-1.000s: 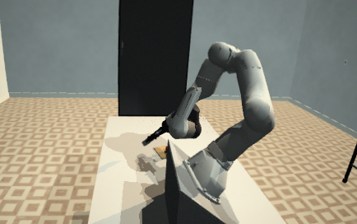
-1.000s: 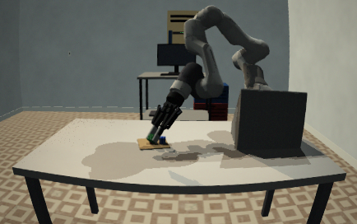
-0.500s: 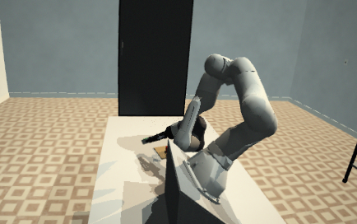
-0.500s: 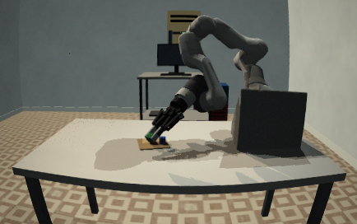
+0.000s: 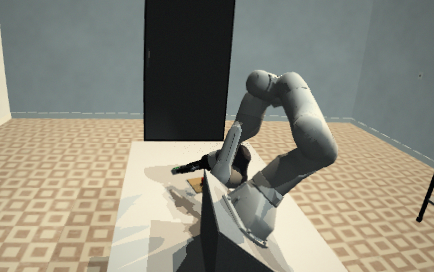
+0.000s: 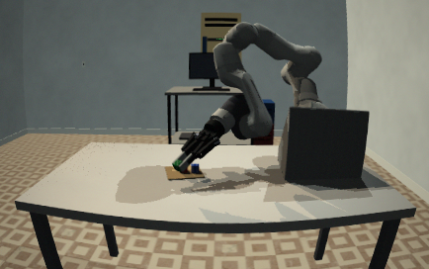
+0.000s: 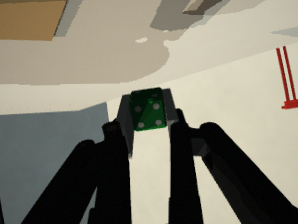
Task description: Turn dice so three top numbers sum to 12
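I had the green die (image 6: 176,163) (image 7: 148,110) pinched in the claw (image 5: 177,170) (image 6: 181,164) (image 7: 148,104), its fingers partly closed and pressing on two opposite sides. Being a cube, the die had no long axis to speak of; it sat tilted with the claw, which slanted down toward the left in my exterior view. A face with four pale pips looked back at the wrist camera, and a narrower, darker face showed along its upper edge.

The die was held up off the tan mat (image 5: 193,185) (image 6: 177,174) (image 7: 27,20), though from these angles I couldn't fairly judge how high. The mat lay flat on the pale worktop (image 5: 137,155) (image 6: 94,168) (image 7: 100,65). The blue die (image 6: 195,168) rested on it toward the right in the exterior view, and a bit of the red die (image 5: 202,180) showed past the dark panel (image 5: 211,215) (image 6: 326,145) in the top view.

Farther out, blue and red drawers (image 6: 268,111) stood by the desk (image 6: 180,91) that carried a monitor (image 6: 202,65); I couldn't see into the drawers.
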`<action>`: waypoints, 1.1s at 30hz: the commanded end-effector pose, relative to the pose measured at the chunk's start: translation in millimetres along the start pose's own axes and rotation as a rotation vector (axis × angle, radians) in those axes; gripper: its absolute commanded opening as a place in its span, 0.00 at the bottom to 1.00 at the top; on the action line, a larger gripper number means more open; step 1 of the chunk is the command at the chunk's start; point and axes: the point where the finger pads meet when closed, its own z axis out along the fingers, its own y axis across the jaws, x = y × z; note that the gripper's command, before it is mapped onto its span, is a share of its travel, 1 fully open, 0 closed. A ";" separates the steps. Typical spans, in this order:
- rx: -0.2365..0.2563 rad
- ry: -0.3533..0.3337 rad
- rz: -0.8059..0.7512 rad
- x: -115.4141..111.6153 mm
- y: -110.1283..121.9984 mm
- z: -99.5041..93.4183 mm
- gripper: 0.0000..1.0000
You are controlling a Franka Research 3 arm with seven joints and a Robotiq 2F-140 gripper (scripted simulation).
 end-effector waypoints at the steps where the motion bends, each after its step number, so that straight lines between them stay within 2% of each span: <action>1: 0.001 -0.009 -0.006 8.0 -0.5 3.8 0.16; 16: 0.001 -0.009 -0.006 41.5 -0.8 22.1 0.16; 33: 0.001 -0.009 -0.006 44.7 -0.8 23.8 0.16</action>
